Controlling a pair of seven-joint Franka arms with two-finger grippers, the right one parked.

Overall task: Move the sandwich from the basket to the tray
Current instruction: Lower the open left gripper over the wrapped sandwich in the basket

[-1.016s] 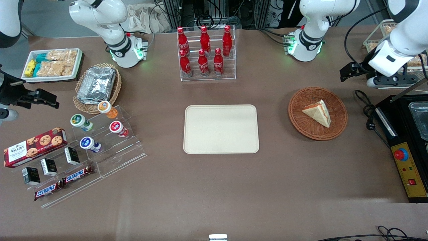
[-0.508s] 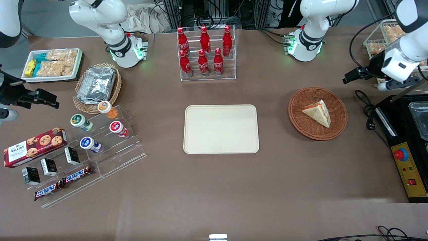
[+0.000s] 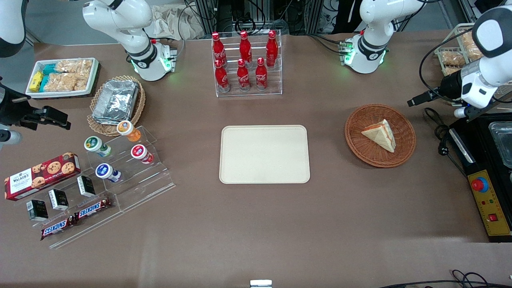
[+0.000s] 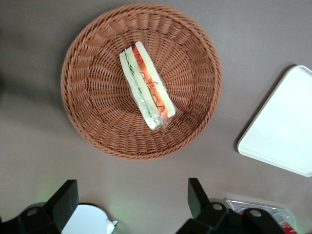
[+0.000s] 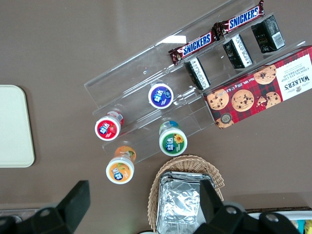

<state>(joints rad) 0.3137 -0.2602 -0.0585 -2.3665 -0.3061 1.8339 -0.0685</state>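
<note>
So far nothing has been lifted: the small triangular wedge of pale white bread with red and green filling, the sandwich (image 3: 380, 134), lies in the round reddish-brown woven wicker basket (image 3: 356, 138), roughly at its middle, wrapped in clear film with its layered cut edge facing upward (image 4: 145, 90). The large flat cream-coloured rectangular tray (image 3: 264, 154) sits bare on the brown bench (image 3: 256, 224), well apart from the basket, toward the parked arm's end.

The left arm's gripper (image 4: 131, 202) hangs high above the bench near the basket, offset toward the working arm's end of the bench, its jaws spread wide with nothing between them. In the wrist view the basket (image 4: 85, 117) fills much of the frame, with a corner of the tray (image 4: 282, 136) beside it.

My reading is that this is the approach step, before any grasp. The next move would call for bringing the gripper over the sandwich, turning the wrist so the jaws straddle the two bread faces rather than the long cut edge, then descending inside the basket's rim without catching the weave. A gentle closure seems wise, as soft bread would squash easily and the film could slip.
</note>
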